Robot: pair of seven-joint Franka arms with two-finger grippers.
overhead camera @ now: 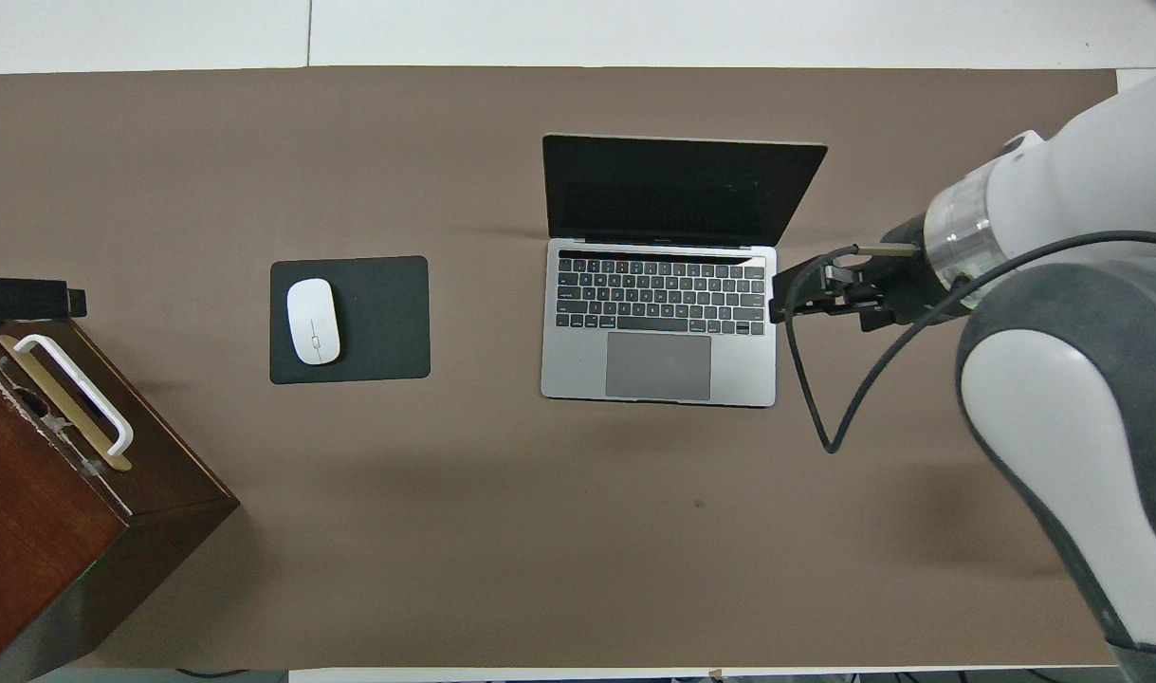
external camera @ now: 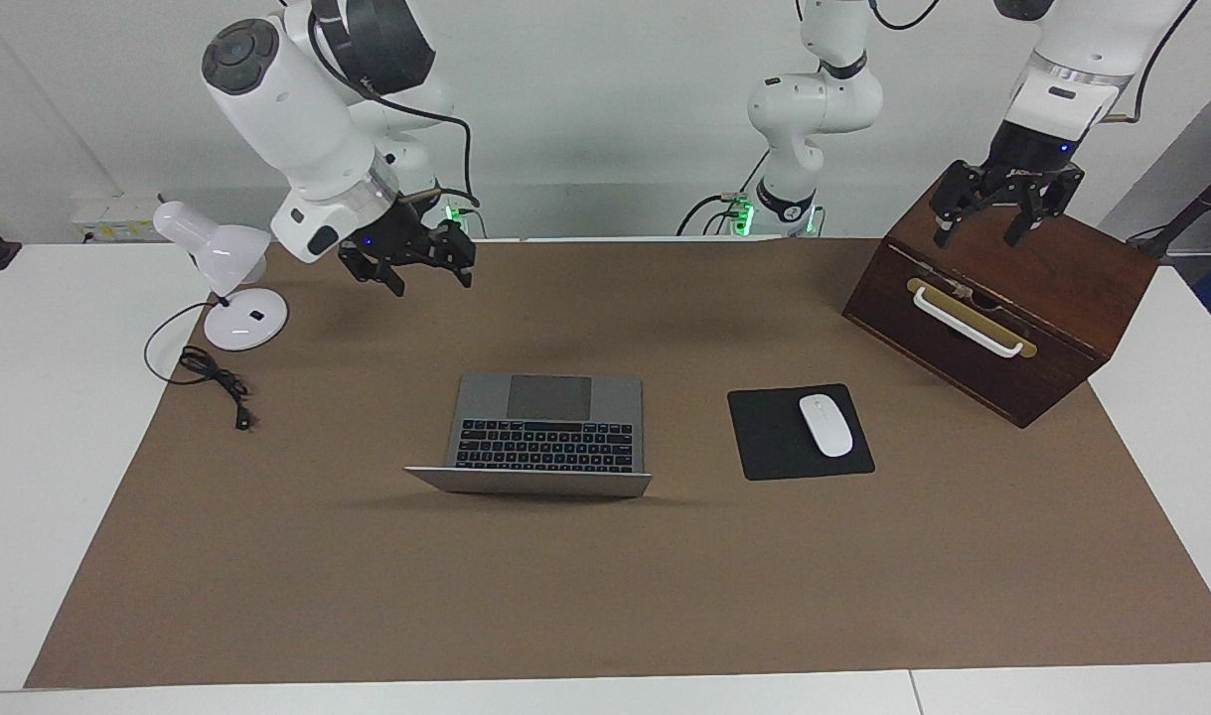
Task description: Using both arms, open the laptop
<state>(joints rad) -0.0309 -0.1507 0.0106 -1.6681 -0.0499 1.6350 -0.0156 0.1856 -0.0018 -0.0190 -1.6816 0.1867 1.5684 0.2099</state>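
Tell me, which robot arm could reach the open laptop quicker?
Probably the right. The right gripper hangs over the brown mat near the laptop. The left gripper is over the wooden box, with the mouse pad between it and the laptop.

A white table (external camera: 29, 417) carries a brown mat (external camera: 605, 596) over most of its top. On the mat, the open laptop (external camera: 545, 432) lies at the centre; at its 3 o'clock in the facing view a black mouse pad (external camera: 764, 442), at 2 o'clock a wooden box (external camera: 1062, 288), at 10 o'clock a white desk lamp (external camera: 232, 298)
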